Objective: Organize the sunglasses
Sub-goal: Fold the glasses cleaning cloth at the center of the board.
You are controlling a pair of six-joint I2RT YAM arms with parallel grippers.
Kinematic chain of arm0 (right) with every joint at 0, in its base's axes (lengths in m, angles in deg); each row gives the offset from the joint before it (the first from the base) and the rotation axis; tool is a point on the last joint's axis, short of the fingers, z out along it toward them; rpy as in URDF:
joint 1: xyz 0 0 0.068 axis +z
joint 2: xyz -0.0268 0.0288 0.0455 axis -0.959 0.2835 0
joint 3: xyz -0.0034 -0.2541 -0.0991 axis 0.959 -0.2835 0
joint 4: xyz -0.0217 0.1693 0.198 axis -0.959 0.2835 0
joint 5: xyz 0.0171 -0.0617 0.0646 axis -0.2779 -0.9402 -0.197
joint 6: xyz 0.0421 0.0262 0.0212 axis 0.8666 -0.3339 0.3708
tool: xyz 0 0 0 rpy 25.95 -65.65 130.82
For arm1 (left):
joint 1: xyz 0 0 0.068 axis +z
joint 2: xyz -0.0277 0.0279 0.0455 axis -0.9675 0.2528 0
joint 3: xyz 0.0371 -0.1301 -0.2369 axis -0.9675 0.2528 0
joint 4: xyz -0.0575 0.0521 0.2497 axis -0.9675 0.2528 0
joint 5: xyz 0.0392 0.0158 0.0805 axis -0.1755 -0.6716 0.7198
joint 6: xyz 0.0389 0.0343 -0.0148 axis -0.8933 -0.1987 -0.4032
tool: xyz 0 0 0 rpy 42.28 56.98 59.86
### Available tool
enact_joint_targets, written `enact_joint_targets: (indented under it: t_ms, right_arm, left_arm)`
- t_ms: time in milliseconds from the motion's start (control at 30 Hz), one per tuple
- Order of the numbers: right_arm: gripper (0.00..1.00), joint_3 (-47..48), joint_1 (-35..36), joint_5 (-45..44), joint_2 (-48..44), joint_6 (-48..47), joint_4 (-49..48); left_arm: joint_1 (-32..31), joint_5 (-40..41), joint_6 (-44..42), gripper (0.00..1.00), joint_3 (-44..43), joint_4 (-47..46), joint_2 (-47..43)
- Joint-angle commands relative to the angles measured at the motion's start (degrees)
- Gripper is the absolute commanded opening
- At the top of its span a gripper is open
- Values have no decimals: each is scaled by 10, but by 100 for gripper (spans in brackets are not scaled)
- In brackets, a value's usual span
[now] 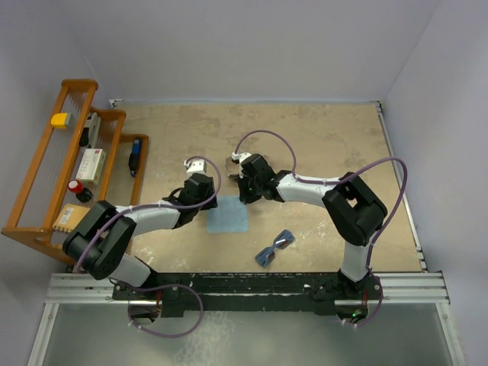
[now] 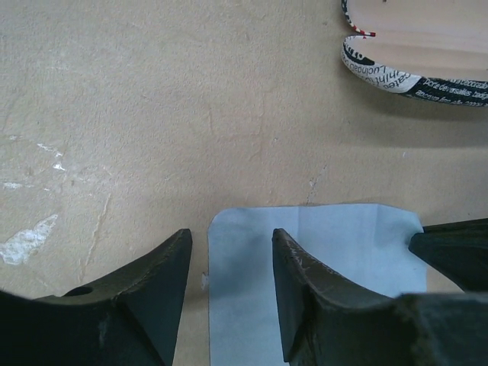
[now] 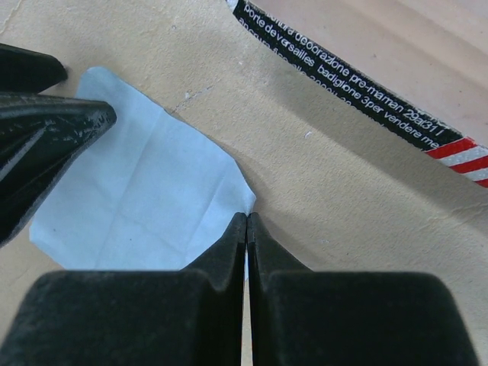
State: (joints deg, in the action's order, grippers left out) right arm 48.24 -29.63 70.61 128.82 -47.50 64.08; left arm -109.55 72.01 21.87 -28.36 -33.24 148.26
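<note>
The sunglasses (image 1: 274,248), with blue lenses and dark arms, lie on the table near the front, right of centre, apart from both grippers. A flat light-blue cloth (image 1: 229,215) lies in the middle. My left gripper (image 1: 211,200) is open, its fingers astride the cloth's left edge (image 2: 229,244). My right gripper (image 1: 245,199) is shut on the cloth's far right corner (image 3: 247,217). The cloth also shows in the left wrist view (image 2: 343,244) and the right wrist view (image 3: 145,198). The glasses case's printed rim (image 2: 412,80) (image 3: 343,84) lies just beyond the cloth.
A wooden rack (image 1: 46,179) with small items stands at the left edge. Walls close the back and right. The black rail (image 1: 252,286) with both arm bases runs along the front. My left fingers (image 3: 46,130) show in the right wrist view.
</note>
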Motion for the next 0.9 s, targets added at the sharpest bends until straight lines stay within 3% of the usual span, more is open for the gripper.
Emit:
enact_joint_targets:
  t_ms: [0,67,533,733,867]
  right_arm:
    - [0,-2,-2,12,-4,5,-10]
    - [0,-2,-2,11,-3,5,-9]
    - [0,-1,-2,12,-2,7,-9]
    - [0,-2,-2,13,-1,6,-8]
    - [0,-1,-2,11,-3,6,-7]
  left_arm:
    - [-3,14,-15,36,-28,-15,18]
    - [-3,9,-16,29,-35,-10,28]
    - [-10,12,-13,29,-17,-5,24]
    - [-10,24,-17,12,-17,2,18]
    - [-10,26,-19,11,-19,2,20]
